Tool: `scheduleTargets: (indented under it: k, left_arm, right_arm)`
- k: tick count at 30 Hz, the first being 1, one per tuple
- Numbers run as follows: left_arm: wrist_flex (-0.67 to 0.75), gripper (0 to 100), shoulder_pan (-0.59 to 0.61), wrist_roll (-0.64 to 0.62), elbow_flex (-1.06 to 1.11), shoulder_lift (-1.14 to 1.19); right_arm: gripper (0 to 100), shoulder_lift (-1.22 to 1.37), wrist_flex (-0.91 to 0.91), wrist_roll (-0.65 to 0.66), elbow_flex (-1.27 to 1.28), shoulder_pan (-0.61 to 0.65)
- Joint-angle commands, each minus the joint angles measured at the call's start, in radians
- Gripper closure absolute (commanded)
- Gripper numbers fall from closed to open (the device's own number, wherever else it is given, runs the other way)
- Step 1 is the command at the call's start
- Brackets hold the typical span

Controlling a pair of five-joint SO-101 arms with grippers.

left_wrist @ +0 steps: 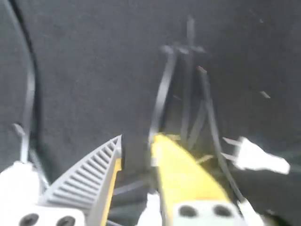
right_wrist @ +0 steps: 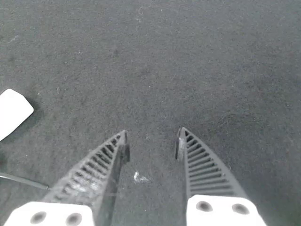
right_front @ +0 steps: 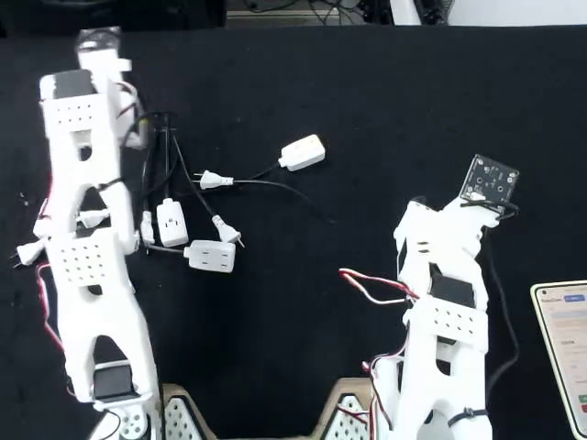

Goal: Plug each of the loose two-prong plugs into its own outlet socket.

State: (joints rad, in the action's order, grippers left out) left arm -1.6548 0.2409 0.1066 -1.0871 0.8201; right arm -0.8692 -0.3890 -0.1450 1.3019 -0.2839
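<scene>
Around the wide socket block (right_front: 210, 256), taken as reference on the black cloth (right_front: 367, 110):

1. Near plug (right_front: 227, 231): white, two prongs bare, lying loose just beyond the block.
2. Far plug (right_front: 213, 180): loose, farther beyond the block, on a black cord.
3. Small socket (right_front: 171, 222): just beside the block, on the left arm's side.
4. Oval socket (right_front: 303, 152): well apart from the block, beyond it and toward the right arm's side.
5. Black cords (right_front: 165, 137): gathered in a bunch beyond the block, next to the left arm.
6. Left gripper (left_wrist: 136, 143): low over those cords, a blurred white plug (left_wrist: 256, 157) lying near it (open or closed, I cannot tell).
7. Right gripper (right_wrist: 151, 136): well apart from the block, fingers spread, nothing between them, bare cloth beneath.
8. Phone (right_front: 561, 348): farthest from the block, past the right arm.
</scene>
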Motion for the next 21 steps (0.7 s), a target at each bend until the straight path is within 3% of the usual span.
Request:
scheduleTargets:
  k: [1,7,21]
  left_arm:
    - [-0.08,77,-0.077,0.005,-0.079,-0.017]
    - [-0.104,78,-0.193,-0.117,0.001,-0.021]
    - [-0.04,77,-0.349,-0.583,0.038,0.009]
  right_arm:
    - [83.2,-0.027,0.018,0.0,-0.036,0.02]
    - [83.2,-0.027,0.018,0.0,-0.036,0.021]
    - [83.2,-0.027,0.018,0.0,-0.036,0.023]
